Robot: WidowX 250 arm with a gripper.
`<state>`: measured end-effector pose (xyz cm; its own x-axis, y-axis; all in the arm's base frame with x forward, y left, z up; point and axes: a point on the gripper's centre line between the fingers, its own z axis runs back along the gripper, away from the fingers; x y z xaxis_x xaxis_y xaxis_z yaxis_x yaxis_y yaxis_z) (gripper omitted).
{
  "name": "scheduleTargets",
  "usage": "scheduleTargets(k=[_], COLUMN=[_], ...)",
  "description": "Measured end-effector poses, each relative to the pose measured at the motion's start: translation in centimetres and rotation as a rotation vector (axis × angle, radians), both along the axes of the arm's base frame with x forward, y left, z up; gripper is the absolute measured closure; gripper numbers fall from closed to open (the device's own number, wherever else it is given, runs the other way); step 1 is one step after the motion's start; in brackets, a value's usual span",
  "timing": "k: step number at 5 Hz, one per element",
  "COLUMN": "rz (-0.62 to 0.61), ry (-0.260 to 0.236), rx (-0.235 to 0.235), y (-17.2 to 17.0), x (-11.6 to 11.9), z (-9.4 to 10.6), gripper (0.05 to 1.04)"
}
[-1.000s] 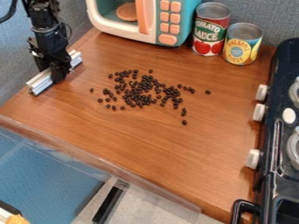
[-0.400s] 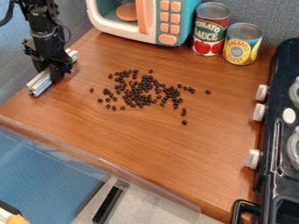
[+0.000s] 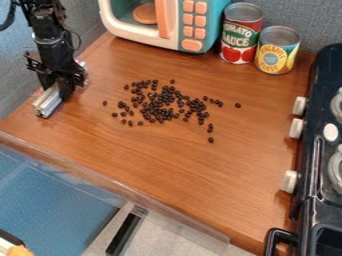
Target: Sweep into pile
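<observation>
Beans (image 3: 160, 107) between pincer (image 3: 61, 89) and stove (image 3: 320, 145), cans (image 3: 259, 45) behind

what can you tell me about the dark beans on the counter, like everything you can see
The dark beans are small, rounded and nearly black, maybe coffee beans or dried beans. They lie loose on the wooden counter, crowded toward the middle and thinning into strays at the edges, not yet swept into one compact pile. The silvery bar at the gripper stands apart from them.
</observation>
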<state>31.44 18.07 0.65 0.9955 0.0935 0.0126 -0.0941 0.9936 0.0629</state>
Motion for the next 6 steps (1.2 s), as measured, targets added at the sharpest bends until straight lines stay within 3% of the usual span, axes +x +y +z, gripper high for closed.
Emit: scheduleTargets(k=[1,4,6], rz=[0.010,0.027,0.052], ry=[0.011,-0.048,-0.078], rx=[-0.033,0.014,0.011], y=[-1.4,-5.3,-7.2], x=[0.1,1.0,1.7], z=[0.0,-0.2,-0.3], gripper=[0.698,0.699,0.699])
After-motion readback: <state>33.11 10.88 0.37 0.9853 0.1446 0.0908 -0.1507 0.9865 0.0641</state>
